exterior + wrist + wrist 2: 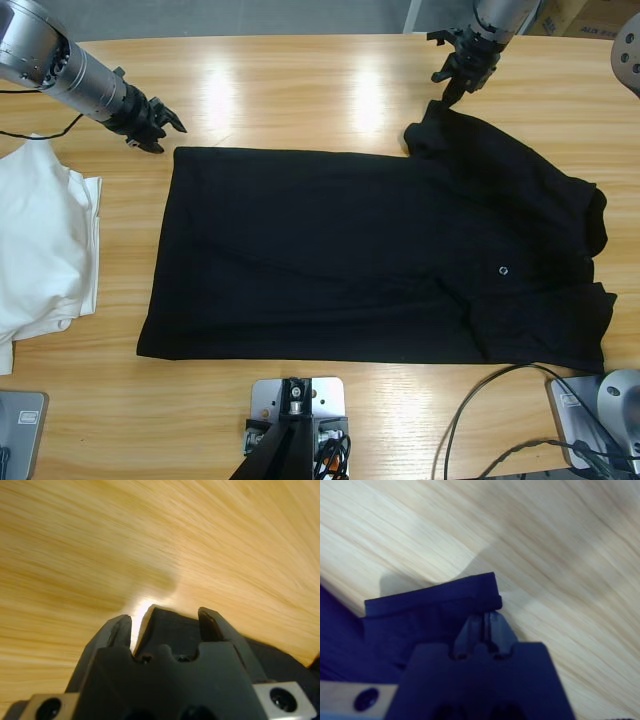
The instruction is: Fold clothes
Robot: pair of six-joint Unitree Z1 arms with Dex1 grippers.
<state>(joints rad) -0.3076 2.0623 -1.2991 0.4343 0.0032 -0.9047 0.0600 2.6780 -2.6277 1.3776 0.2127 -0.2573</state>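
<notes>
One black polo (370,260), perhaps two white shirts (40,250).

left arm: extended in from the upper left corner | left pincer (160,128): jaws held apart, low over the surface | right arm: brought down from the top right | right pincer (452,82): jaws pressed together, pointed downward

Overhead view; wrist views close above polo (380,255)
</notes>
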